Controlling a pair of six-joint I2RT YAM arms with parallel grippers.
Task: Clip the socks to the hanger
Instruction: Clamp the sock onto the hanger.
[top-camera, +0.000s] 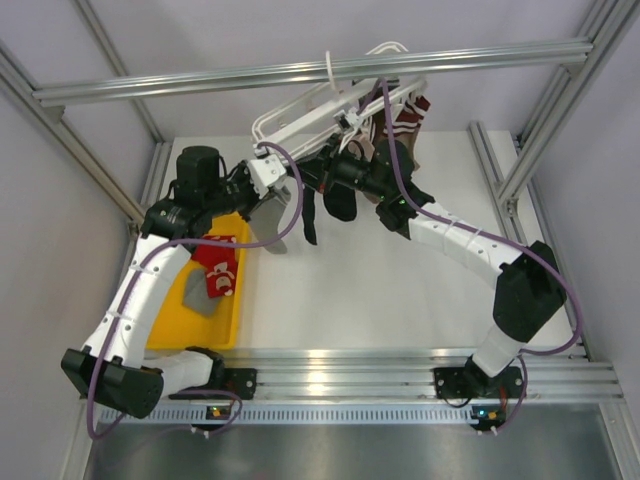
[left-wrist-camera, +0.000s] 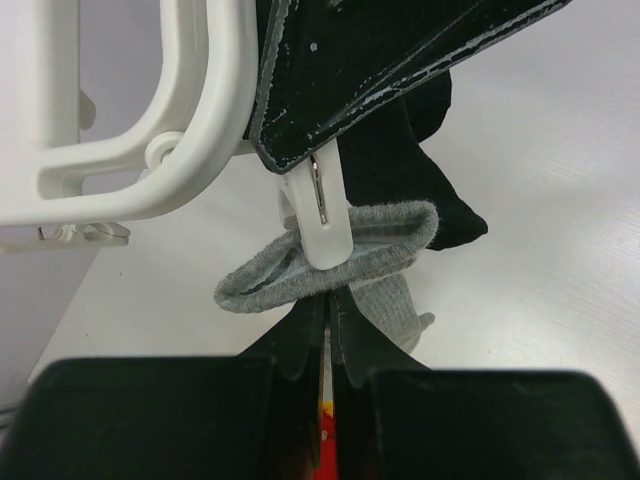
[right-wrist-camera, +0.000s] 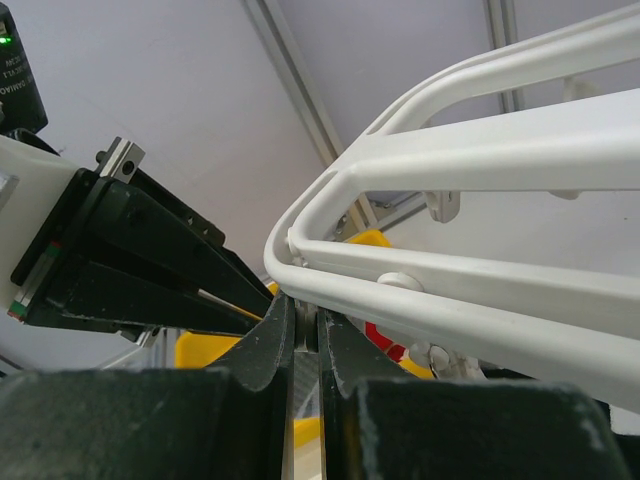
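The hanger (left-wrist-camera: 190, 120), upper left, is smooth, glossy white plastic; the grey sock (left-wrist-camera: 380, 262) at centre is soft, matt ribbed knit; the yellow tray (top-camera: 215, 325) looks like smooth plastic.

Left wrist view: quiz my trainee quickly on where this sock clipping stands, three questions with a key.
1. True or false: a red sock lies in the yellow tray.
2. Which sock sits at the white peg? A grey, B red, C pink.
3. Which gripper grips that peg's top?
Key: 1 true. 2 A, the grey sock, pinched by the left gripper. 3 The right gripper.
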